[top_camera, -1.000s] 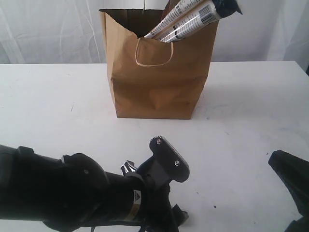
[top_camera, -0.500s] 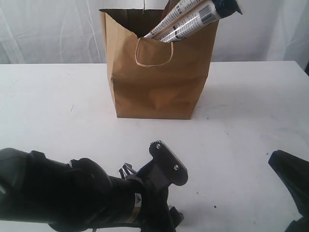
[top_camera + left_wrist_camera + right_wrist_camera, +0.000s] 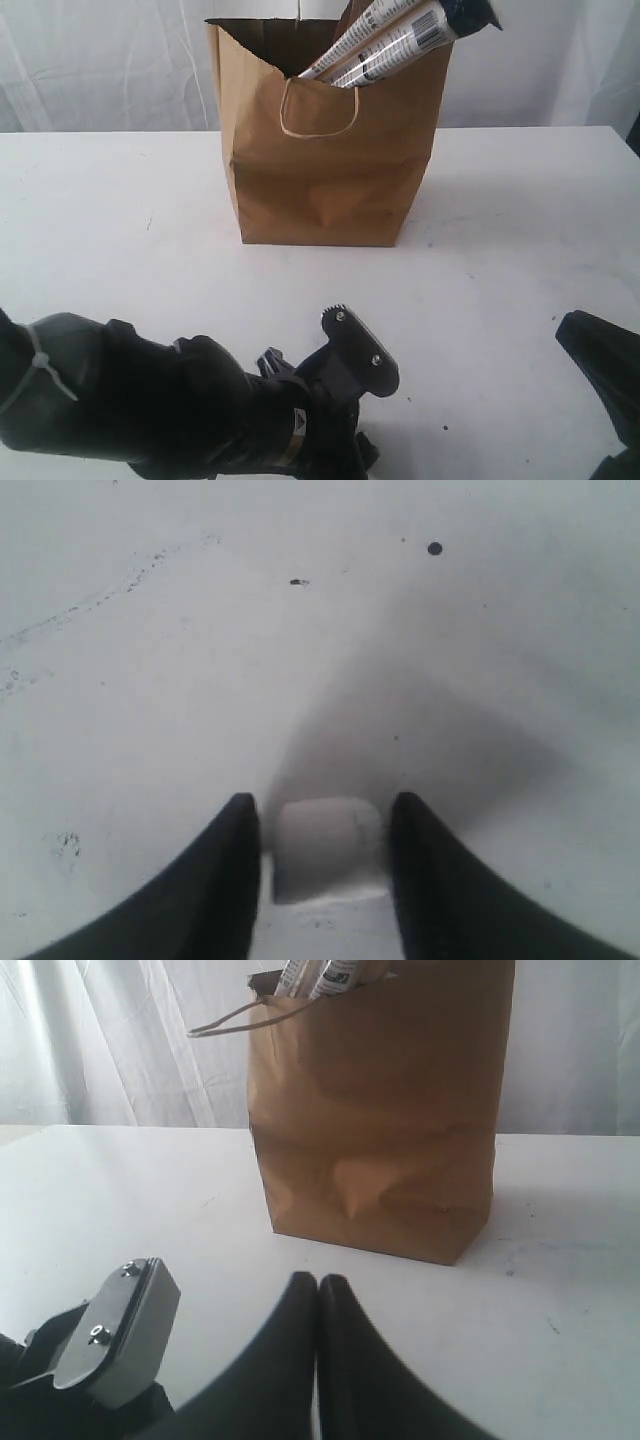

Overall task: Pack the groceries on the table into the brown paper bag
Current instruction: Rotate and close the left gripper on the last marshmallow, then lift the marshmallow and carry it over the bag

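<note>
Straddling a white marshmallow [image 3: 328, 840] on the table [image 3: 200, 680], left gripper [image 3: 324, 798] jaws apart, right gripper [image 3: 318, 1282] closed.

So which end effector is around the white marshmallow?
The left end effector: its black fingers flank the small white marshmallow. The right end effector is shut, empty.

2 noodle packs [image 3: 395, 40] block right side of brown paper bag [image 3: 330, 180] mouth; left side open.
</note>
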Tool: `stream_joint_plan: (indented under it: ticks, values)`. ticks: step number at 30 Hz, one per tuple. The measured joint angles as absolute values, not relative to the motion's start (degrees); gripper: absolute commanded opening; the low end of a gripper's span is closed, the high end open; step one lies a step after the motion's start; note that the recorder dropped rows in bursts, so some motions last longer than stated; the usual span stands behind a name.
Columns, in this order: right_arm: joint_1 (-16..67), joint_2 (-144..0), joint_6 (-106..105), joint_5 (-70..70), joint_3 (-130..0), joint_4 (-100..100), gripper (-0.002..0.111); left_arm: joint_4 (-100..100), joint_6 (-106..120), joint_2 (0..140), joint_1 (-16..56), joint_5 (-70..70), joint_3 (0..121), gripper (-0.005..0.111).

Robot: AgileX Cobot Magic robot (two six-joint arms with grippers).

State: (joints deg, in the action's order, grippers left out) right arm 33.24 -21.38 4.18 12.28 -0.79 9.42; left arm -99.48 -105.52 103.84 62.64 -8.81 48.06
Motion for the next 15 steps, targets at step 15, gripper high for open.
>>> stream_joint_plan:
  ticks: [15]
  values:
    - [33.2,-21.4,4.2,12.3,-0.8,9.4,0.000,-99.7,-103.6,89.4,62.0,2.9,46.8,0.000]
